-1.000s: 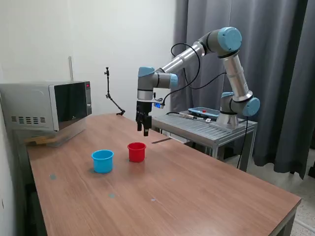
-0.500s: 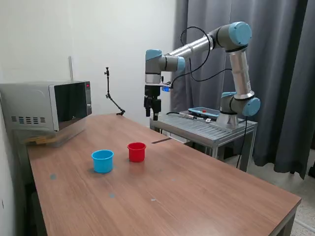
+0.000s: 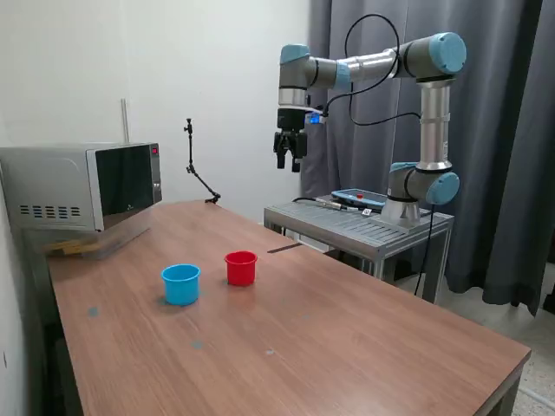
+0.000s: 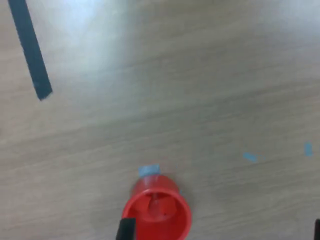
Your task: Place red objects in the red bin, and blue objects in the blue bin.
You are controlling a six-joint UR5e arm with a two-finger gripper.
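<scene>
The red bin is a small red cup standing mid-table, with the light blue cup, the blue bin, just to the exterior view's left of it. My gripper hangs high above the table's far edge, well clear of both cups, open and empty. In the wrist view the red bin shows from above, with blurred red shapes inside that I cannot make out as the red objects. My gripper shows only one dark fingertip beside the cup and another at the frame's edge. No blue objects show in either view.
A microwave stands at the table's far end on the exterior view's left. A metal stand with the arm's base and a tray is beyond the table. A dark tape strip and small bluish marks lie on the wood.
The arm has risen from just above the red cup and swung up toward the exterior view's right. Both cups have stayed put.
</scene>
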